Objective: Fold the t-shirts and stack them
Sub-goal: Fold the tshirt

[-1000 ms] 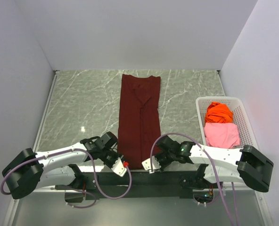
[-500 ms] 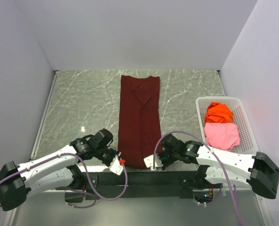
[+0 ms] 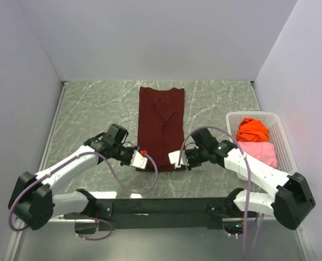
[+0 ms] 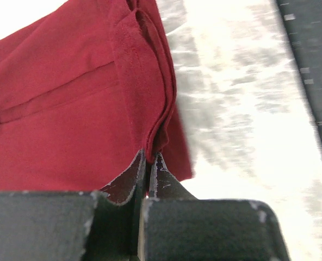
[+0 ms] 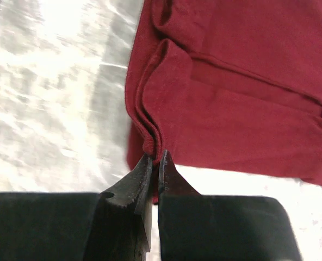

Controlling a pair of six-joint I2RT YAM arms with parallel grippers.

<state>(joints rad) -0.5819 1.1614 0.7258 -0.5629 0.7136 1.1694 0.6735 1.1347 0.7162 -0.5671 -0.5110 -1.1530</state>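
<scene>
Clamps near hem of maroon t-shirt (image 3: 162, 111) in left gripper (image 4: 148, 159) and right gripper (image 5: 154, 157), seemingly mid-fold; leaves orange t-shirt (image 3: 252, 129) and pink t-shirt (image 3: 264, 154) unfolded in basket (image 3: 232, 117).

Overhead from behind, wrists close, likely sharing shirt (image 3: 161, 126)

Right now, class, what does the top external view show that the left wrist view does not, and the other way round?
Only the top external view shows the white perforated plastic basket holding the bright orange t-shirt and the light pink t-shirt, and the right gripper shut on the near right corner of the long dark maroon-red t-shirt. Only the left wrist view shows the stacked cloth layers and stitched hem pinched in the left gripper. Both show that dark maroon-red t-shirt, the left gripper shut on it, and the grey marbled tabletop.
</scene>
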